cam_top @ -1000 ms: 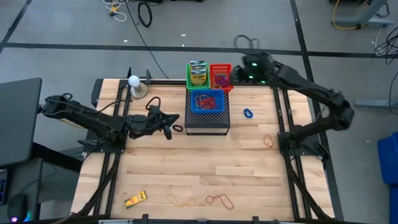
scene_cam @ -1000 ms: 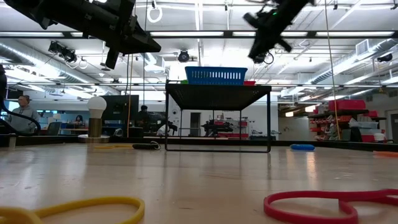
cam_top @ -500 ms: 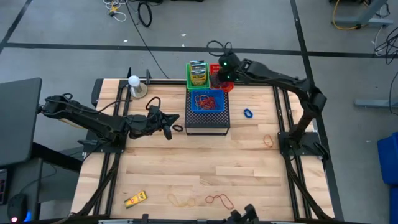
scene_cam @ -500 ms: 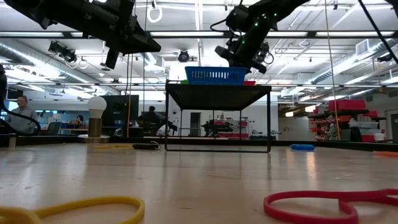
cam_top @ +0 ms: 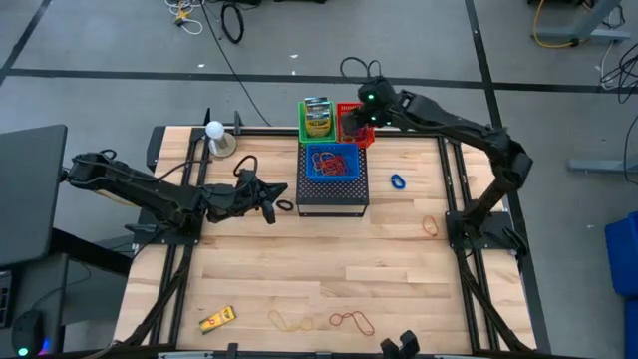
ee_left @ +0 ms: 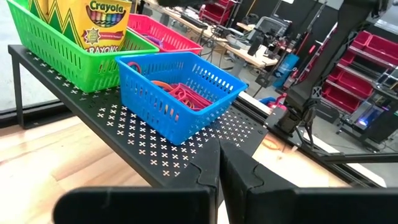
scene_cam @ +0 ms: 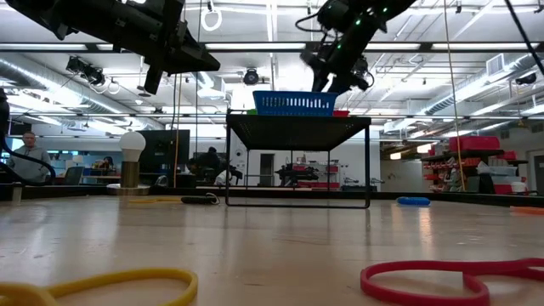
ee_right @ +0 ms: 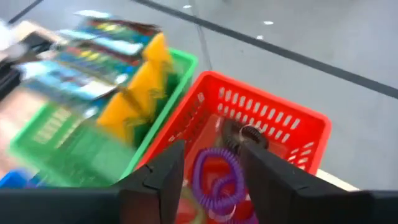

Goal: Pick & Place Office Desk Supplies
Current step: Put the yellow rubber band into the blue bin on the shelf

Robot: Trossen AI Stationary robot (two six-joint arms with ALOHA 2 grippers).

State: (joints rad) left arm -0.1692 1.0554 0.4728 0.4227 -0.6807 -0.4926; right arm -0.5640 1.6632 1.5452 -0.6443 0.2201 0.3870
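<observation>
The right gripper's fingers stand apart above the red basket, a slotted plastic tub in which a purple coiled ring and a dark coiled ring lie; nothing sits between the fingers. The left gripper's fingers are pressed together and empty, hanging over the tabletop just left of the black mesh stand.

On that perforated stand sit three slotted baskets: the blue basket holding red rubber bands, the green basket with crayon boxes standing upright, and the red one behind.

Loose on the pale wood: a blue ring right of the stand, a tan band near the right edge, a yellow item, another tan band and a red-brown band near the front edge, with open wood between them. A small dark ring lies just beside the left fingers. The green basket's contents are blurred in the right wrist view.
</observation>
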